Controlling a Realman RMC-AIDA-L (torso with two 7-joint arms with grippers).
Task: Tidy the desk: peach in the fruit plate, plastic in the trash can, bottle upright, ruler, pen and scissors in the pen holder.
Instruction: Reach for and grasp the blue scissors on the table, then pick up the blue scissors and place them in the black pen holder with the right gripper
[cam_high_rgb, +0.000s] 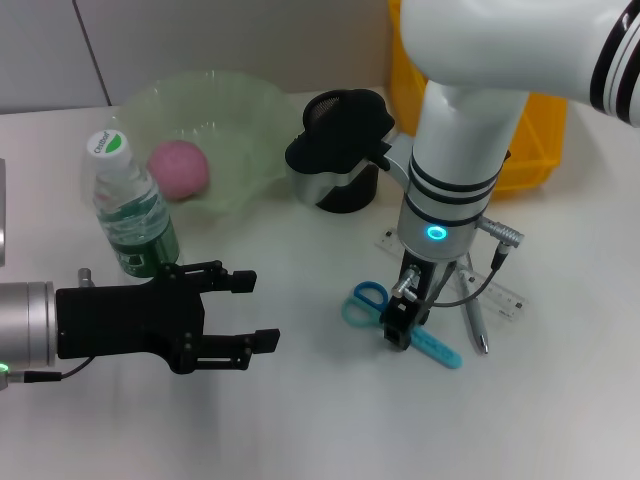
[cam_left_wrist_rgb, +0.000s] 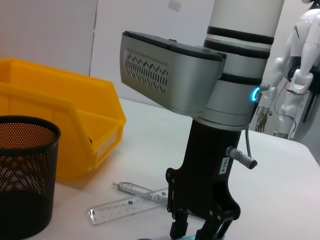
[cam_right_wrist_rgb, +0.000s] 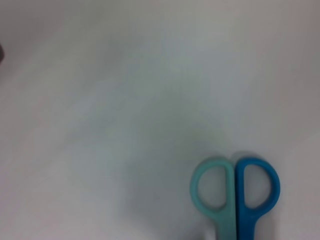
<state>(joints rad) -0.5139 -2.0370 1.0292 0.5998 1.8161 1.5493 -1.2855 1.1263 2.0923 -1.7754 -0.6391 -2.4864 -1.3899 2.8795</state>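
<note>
One pair of scissors lies flat on the surface in the lower middle of the head view, its two loops toward the frame's left and its blue blades running down and to the right, so the long axis slants across the frame. The right end effector points straight down over the scissors, just behind the loops where the handles meet the blades; whether its fingers already touch the scissors I cannot tell. From the left wrist view its fingers stand a little apart, with a sliver of blue at the frame's bottom edge between them. This arm is by far the nearer one.

The left end effector, spread wide and holding nothing, hovers at the lower left, well apart from the scissors and just in front of the upright bottle.

The right wrist view shows only the loops at its lower right on bare surface, with no fingers in sight. The left wrist view adds the pen and ruler lying close together behind the right arm, near the mesh holder.
</note>
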